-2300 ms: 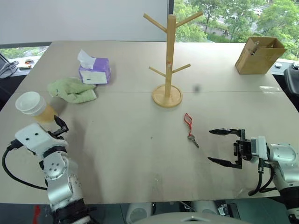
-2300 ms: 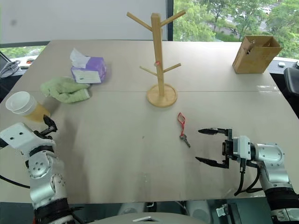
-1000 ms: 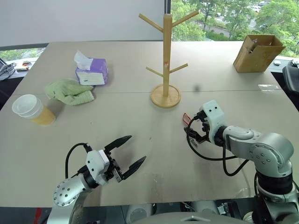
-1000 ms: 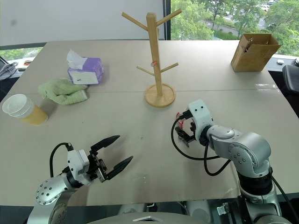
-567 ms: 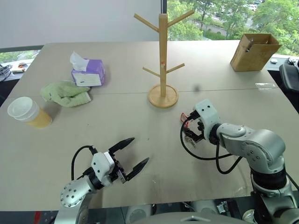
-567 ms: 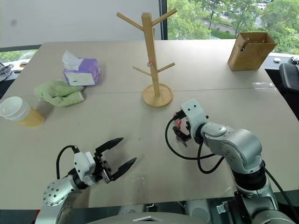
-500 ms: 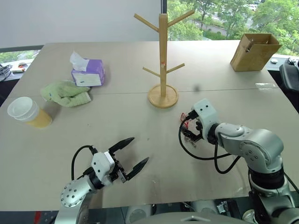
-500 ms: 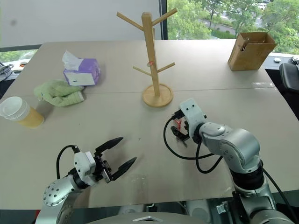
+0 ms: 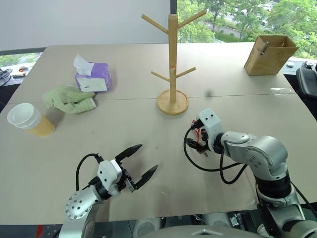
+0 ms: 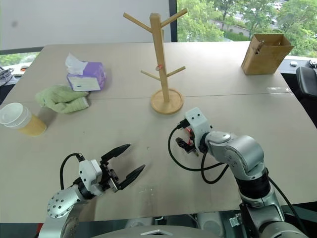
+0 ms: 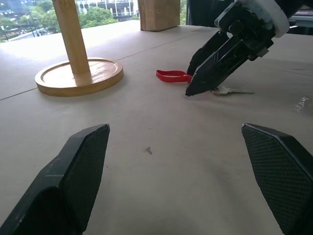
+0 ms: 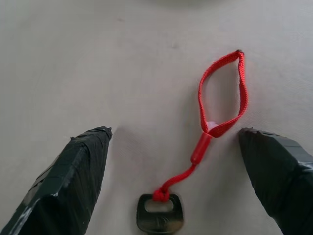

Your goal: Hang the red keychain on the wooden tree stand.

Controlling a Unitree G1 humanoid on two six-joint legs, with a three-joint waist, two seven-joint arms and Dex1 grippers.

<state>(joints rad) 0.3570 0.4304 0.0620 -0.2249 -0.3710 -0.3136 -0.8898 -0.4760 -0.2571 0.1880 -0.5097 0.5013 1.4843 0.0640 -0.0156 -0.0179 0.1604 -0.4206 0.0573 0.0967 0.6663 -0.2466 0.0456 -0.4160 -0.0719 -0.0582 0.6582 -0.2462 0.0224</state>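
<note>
Keychain [image 12: 221,103], light and floppy, lies flat on the table [image 9: 124,129] near the tree stand [image 9: 172,59], between the right gripper's [image 12: 176,161] wide-open, empty fingers; pinch the red loop.

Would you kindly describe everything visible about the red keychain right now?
The red keychain is a thin woven red cord forming a narrow loop, pinched by a red sleeve, then a short cord knotted to a dark metal key. It lies flat on the table, near the wooden tree stand. The open right pincer straddles it, apparently not touching it.
</note>
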